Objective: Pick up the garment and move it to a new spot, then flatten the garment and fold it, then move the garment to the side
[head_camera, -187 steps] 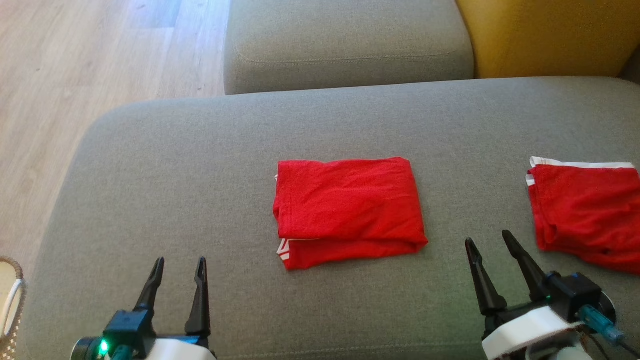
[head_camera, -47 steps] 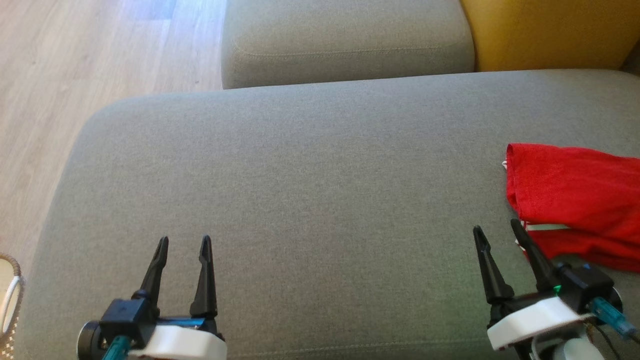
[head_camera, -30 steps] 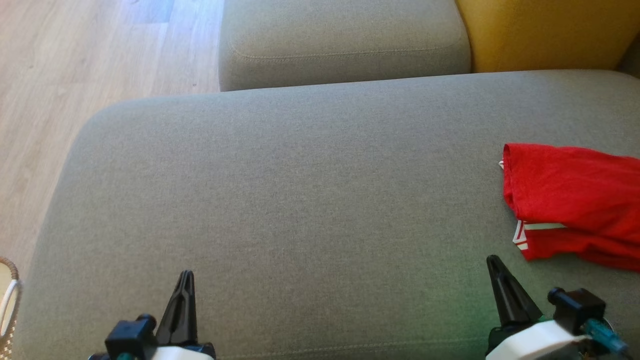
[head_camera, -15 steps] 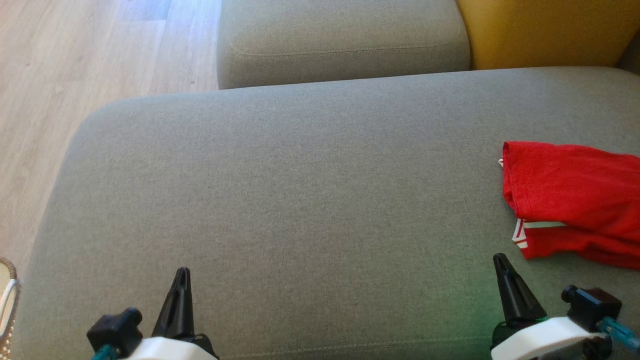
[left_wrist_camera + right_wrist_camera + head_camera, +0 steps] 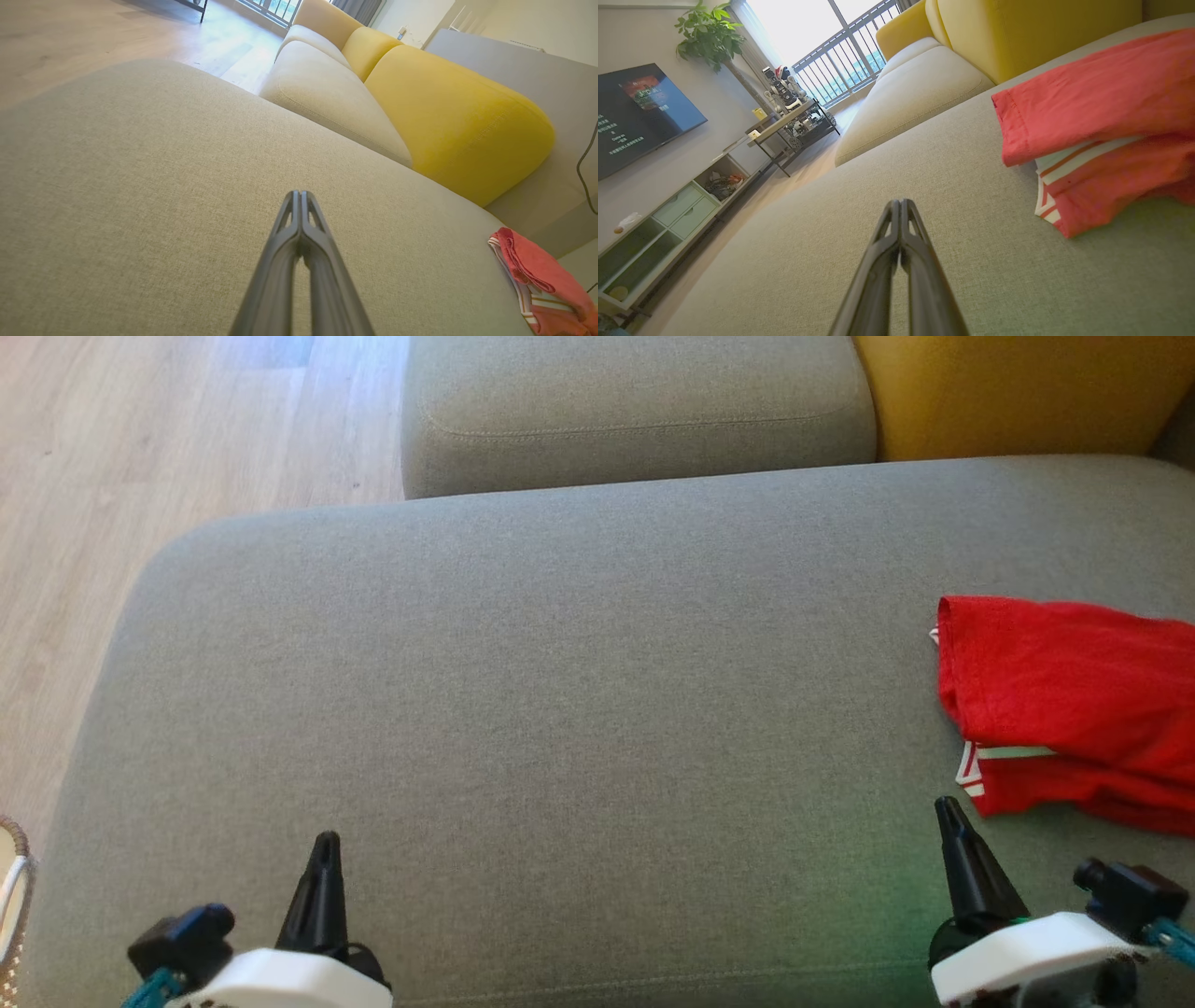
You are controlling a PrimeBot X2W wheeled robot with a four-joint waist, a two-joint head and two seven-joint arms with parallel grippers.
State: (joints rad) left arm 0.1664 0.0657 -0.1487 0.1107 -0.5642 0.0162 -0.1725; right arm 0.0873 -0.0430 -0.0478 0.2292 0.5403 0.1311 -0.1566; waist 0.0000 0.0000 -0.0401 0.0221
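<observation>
Left pincer (image 5: pixel 324 842) and right pincer (image 5: pixel 946 805): the 2 clenched, empty. Folded garment (image 5: pixel 1064 700) lies near, ahead-right of the latter; a stray sweep may unfold it.

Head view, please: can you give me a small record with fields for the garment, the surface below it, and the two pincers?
garment: red garment, folded, white stripes showing under its top layer
place: lying on the right side of the grey cushion
left arm: left pincer shut, empty, over bare cushion
right arm: right pincer shut, empty, near the garment but apart from it
background: yellow cushion, wooden floor
</observation>
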